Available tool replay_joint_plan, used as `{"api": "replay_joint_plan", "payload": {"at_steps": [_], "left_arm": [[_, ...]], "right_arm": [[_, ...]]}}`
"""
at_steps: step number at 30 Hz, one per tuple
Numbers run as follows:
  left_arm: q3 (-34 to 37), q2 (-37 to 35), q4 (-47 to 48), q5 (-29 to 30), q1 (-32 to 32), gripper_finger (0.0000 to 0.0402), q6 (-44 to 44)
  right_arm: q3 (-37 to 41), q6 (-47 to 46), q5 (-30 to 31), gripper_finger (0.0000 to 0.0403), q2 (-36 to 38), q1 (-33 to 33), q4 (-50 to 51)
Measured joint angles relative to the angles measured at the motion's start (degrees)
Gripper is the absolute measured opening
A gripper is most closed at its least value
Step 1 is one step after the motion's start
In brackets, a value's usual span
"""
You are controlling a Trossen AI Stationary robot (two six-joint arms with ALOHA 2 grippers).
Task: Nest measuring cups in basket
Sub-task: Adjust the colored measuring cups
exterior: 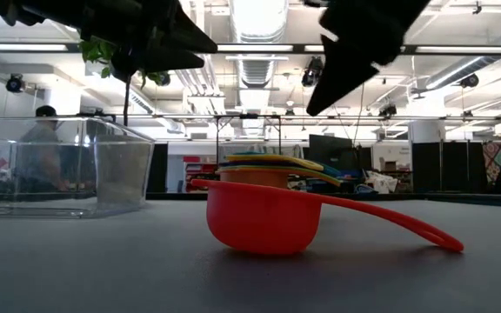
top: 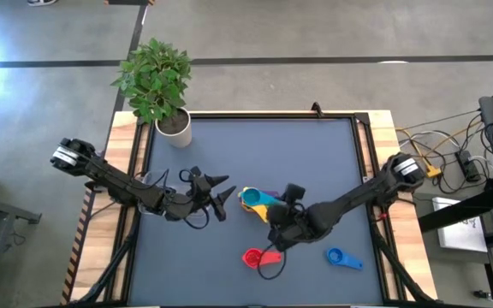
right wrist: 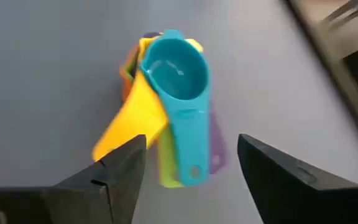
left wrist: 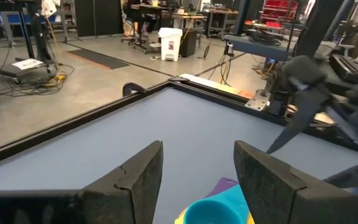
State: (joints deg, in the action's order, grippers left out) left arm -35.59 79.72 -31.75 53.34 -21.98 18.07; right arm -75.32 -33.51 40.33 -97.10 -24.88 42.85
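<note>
The right gripper point(right wrist: 188, 165) hung open just above a nested stack of measuring cups point(right wrist: 166, 102) near the middle of the surface point(top: 255, 145), the teal cup point(right wrist: 176, 68) on top with yellow, green, orange and purple handles fanned out beneath it. The left gripper point(left wrist: 197, 168) hovered beside the stack on the other side, its jaws apart and empty. A red cup point(top: 259, 257) lay alone near the front edge, and a blue cup point(top: 342, 257) sat apart to its right. The clear basket point(exterior: 59, 169) showed partly under the left arm in the high view.
</note>
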Motion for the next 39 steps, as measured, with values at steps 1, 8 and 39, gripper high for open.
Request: {"api": "replay_joint_plan", "payload": {"at_steps": [1, 8, 39], "left_arm": [[0.0, 0.0, 0.0, -0.07, 0.0, 0.018, 0.0], [0.0, 0.0, -0.02, -0.37, 0.0, 0.018, 0.0], [0.0, 0.0, 0.11, -1.49, 0.04, 0.018, -0.57]], "right_arm": [[0.43, 0.87, -2.69, 0.025, 0.61, 0.77, -1.85], [1.11, 9.02, -21.74, 0.0314, 1.43, 6.66, -7.68], [1.06, 12.65, -26.65, 0.04, -4.06, 15.64, -11.14]]}}
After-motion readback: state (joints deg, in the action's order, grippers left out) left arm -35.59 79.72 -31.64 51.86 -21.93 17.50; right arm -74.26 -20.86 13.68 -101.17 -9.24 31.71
